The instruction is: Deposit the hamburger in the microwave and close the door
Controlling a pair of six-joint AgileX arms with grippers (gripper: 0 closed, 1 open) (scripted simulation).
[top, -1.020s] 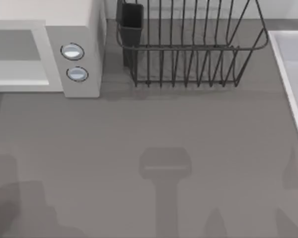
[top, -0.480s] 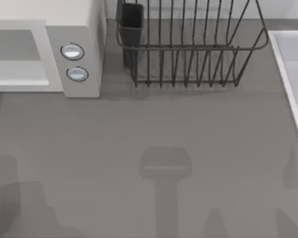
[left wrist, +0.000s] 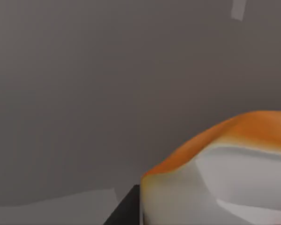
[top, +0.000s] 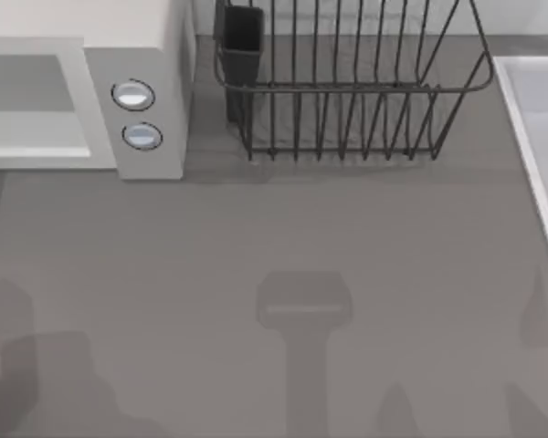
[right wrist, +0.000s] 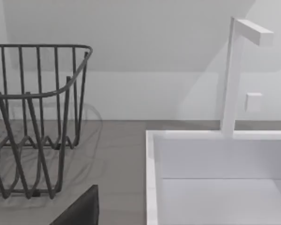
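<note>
While the hamburger (left wrist: 225, 154) sits close under my left wrist, near the table's (top: 283, 228) left edge, pincer state untellable. Likely light, soft; grip bun's sides gently. Microwave (top: 137, 55) far-left corner.

microwave (top: 119, 55) left — dish rack (top: 347, 87) right, sink (top: 539, 137) beyond

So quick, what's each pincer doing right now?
Left pincer: right up against the burger; grip cannot be told.
Right pincer: cannot be told; it's near the dish rack.

No readable text, labels, brands, numbers or signs anywhere, microwave (top: 137, 109) panel unmarked
</note>
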